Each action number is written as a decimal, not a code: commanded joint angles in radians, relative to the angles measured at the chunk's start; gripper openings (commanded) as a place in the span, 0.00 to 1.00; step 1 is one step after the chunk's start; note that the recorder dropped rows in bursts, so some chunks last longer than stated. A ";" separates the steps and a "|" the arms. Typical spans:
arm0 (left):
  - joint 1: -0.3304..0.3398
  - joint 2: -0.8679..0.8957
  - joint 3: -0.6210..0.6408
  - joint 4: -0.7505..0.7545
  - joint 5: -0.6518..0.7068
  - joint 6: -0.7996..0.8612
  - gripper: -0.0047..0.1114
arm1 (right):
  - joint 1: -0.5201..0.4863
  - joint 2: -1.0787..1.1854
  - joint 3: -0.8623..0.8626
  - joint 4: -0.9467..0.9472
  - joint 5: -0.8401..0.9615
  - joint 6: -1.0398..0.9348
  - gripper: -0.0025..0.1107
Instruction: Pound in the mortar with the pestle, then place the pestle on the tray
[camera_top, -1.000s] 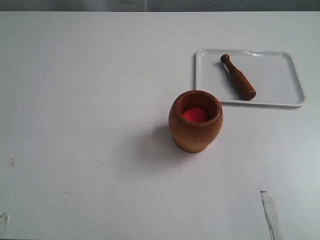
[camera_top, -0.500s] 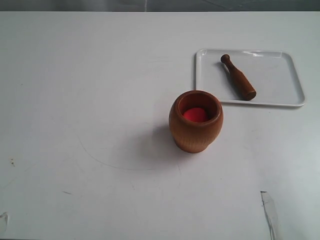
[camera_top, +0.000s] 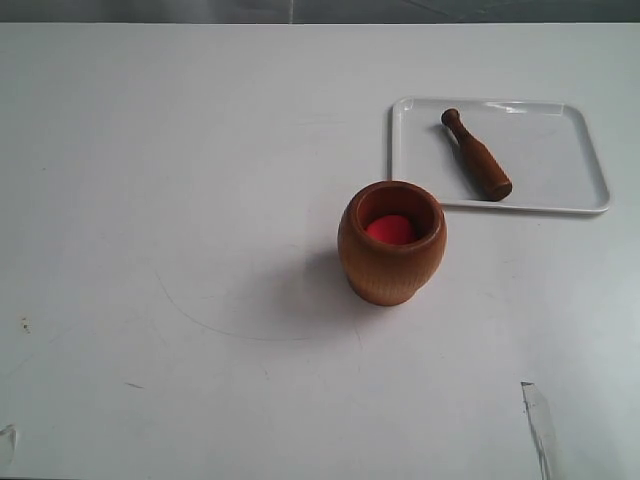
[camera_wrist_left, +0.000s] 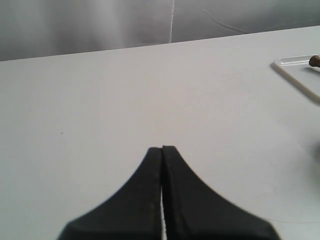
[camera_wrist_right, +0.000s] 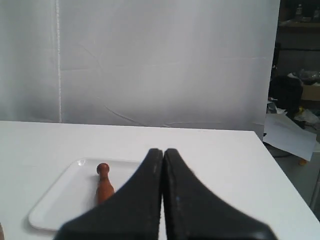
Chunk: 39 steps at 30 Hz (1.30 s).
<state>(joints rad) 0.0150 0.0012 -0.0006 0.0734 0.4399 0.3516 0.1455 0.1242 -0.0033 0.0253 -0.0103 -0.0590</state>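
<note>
The brown wooden mortar (camera_top: 391, 242) stands upright near the middle of the white table, with a red lump (camera_top: 390, 230) inside it. The dark-brown pestle (camera_top: 477, 155) lies flat on the white tray (camera_top: 560, 160) at the back right, knob end pointing away. In the right wrist view the pestle (camera_wrist_right: 103, 183) and tray (camera_wrist_right: 60, 200) lie beyond my right gripper (camera_wrist_right: 163, 151), which is shut and empty. My left gripper (camera_wrist_left: 162, 148) is shut on nothing above bare table, and the tray corner (camera_wrist_left: 295, 70) shows far off to one side. Neither gripper appears in the exterior view.
A strip of tape (camera_top: 540, 425) sticks to the table near the front right edge. A small tape scrap (camera_top: 7, 440) sits at the front left corner. A grey backdrop (camera_wrist_right: 150, 60) hangs behind the table's far edge.
</note>
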 joint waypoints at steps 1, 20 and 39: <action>-0.008 -0.001 0.001 -0.007 -0.003 -0.008 0.04 | -0.007 -0.005 0.003 0.042 0.016 0.009 0.02; -0.008 -0.001 0.001 -0.007 -0.003 -0.008 0.04 | -0.055 -0.124 0.003 0.063 0.132 -0.046 0.02; -0.008 -0.001 0.001 -0.007 -0.003 -0.008 0.04 | -0.055 -0.124 0.003 0.063 0.128 -0.041 0.02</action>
<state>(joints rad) 0.0150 0.0012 -0.0006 0.0734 0.4399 0.3516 0.0983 0.0040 -0.0033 0.0825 0.1136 -0.1019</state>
